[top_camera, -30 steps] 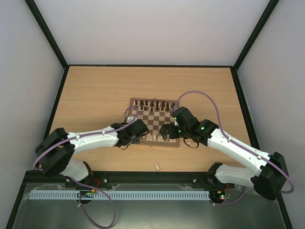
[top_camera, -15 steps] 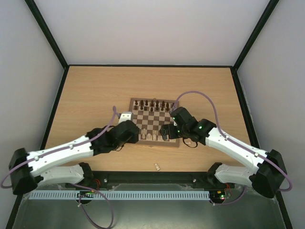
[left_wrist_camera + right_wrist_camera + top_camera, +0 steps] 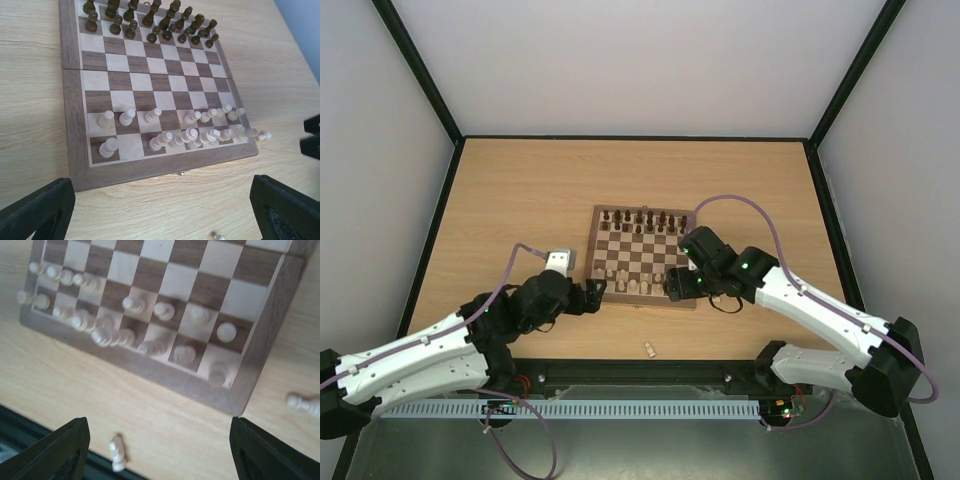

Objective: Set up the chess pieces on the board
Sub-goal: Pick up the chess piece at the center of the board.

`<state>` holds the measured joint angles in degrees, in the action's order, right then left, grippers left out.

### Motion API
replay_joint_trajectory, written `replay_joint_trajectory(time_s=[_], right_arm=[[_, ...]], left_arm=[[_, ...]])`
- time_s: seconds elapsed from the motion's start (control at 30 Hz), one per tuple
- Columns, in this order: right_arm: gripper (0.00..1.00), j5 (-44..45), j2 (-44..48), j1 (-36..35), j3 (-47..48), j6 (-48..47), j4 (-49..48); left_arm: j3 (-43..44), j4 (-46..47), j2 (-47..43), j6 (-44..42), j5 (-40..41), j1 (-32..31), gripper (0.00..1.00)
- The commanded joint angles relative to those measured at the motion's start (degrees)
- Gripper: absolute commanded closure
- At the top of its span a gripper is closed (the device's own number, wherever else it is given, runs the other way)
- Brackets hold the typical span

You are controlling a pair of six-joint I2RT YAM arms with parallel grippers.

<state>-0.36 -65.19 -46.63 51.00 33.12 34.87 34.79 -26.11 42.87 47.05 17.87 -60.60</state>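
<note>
While both of my tools hang spread with nothing between their fingers, the board (image 3: 642, 252) lies about the middle of the bench (image 3: 520, 190), squared to its front edge. My left tool (image 3: 596, 290) sits low at the board's near left corner. From its wrist the two dark fingers (image 3: 40, 210) stand at the bottom corners of the view, with the board's near border between them. My right tool (image 3: 674, 284) hangs over the near right part of the board, its jaws likewise wide apart. The dark pieces (image 3: 150, 22) fill the two far rows, close against the far border. The pale pieces (image 3: 190, 135) stand in the two near rows, with a bare square beside the left corner piece in the nearest row and another gap in the row behind. The four rows between the two sides are bare, the widest free lane on the board. One loose pale piece (image 3: 649, 349) lies on its side on the bench between the board's near border and the front edge. A second loose piece (image 3: 302, 404) lies just off the near right corner, apart from the border. At the left end of the pale rows my right wrist view is blurred, so I cannot tell whether those pieces stand on squares or on the border. The bench reaches well beyond the board on the left, right and far sides.
</note>
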Motion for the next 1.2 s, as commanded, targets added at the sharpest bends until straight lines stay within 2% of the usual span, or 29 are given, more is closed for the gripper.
replay_joint_trajectory(time_s=[0.0, 0.13, 0.33, 0.53, 0.97, 1.17], right_arm=[[0.25, -2.3, 3.0, -4.1, 4.2, 2.9, 11.7], [0.29, -2.7, 0.6, -10.6, 6.5, 6.6, 15.0], [0.31, -0.5, -8.6, -19.3, 11.7, 10.0, 19.6], [0.39, 0.3, -16.0, -21.0, 16.7, 10.6, 23.2], [0.44, 0.4, -32.5, -22.5, 24.6, 8.1, 27.7], [0.55, -0.1, -39.2, -22.5, 27.6, 6.0, 28.5]], left_arm=[[-2.4, 2.5, -4.7, -0.5, 0.0, -0.2, 0.01], [-3.0, 2.5, -8.5, -0.8, 0.5, -0.2, 0.01], [-3.2, 0.5, -14.9, -0.7, 2.0, -0.3, 0.01], [-4.3, 0.6, -20.4, -0.4, 1.5, -0.3, 0.01], [-4.9, 1.6, -23.6, -0.8, -0.1, -0.4, 0.01], [-5.3, 1.9, -25.1, -0.9, -0.5, -0.4, 0.01]])
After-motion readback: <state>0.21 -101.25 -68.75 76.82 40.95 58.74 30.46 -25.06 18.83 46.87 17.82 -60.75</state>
